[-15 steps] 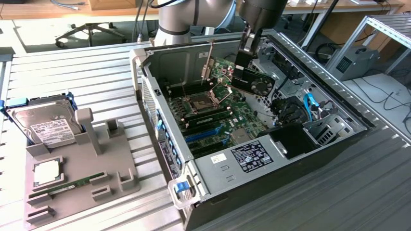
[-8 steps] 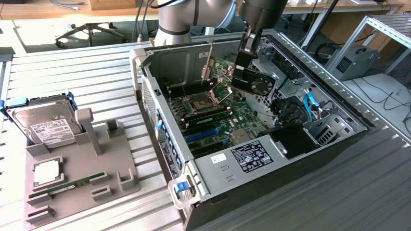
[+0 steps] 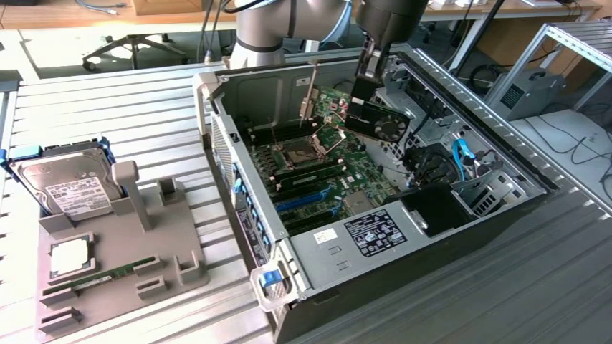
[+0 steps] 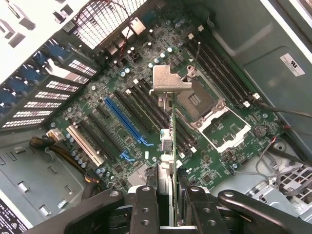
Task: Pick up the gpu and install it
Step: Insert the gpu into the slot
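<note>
exterior view's left: gray holder tray [image 3: 182,266] on the slatted tabletop [image 3: 115,107] — hard drive [image 3: 69,188] propped upright at its back, a square chip [image 3: 69,256] lying flat in the middle, memory stick [image 3: 110,274] lying near the front. middle: open computer case [image 3: 411,287] on its side, motherboard [image 3: 325,179] facing up. gripper [image 3: 368,70] comes down from above, clamped on the gpu [image 3: 380,123] by its upper edge; the card hangs on edge, tilted, above the motherboard and apart from it, fan side toward the exterior view's right. wrist view: gripper [image 4: 168,210] fingers [image 4: 145,209] pinch both faces of the card — gpu [image 4: 168,80] seen edge-on, silver bracket at the far end, sitting between the long blue slot [image 4: 124,122] and the open cpu socket [image 4: 214,122]. exterior view's right: metal rack [image 3: 574,43] beside the case.
</note>
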Available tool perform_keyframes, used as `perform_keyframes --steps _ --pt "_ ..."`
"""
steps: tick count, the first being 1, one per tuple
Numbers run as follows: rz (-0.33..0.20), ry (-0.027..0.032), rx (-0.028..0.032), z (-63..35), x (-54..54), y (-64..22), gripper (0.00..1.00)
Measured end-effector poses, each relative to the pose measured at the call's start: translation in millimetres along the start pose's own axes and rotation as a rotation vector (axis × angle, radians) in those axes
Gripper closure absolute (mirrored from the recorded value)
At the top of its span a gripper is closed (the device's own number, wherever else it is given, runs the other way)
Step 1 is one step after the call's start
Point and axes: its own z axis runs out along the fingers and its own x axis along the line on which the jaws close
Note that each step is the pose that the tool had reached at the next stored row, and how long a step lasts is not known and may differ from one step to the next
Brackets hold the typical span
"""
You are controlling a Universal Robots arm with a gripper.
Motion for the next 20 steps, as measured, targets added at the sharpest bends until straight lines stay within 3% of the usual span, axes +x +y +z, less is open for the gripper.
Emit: perform_keyframes --steps 20 --pt "-0.057 0.0009 0.0027 0.1 0.0 0.0 0.73"
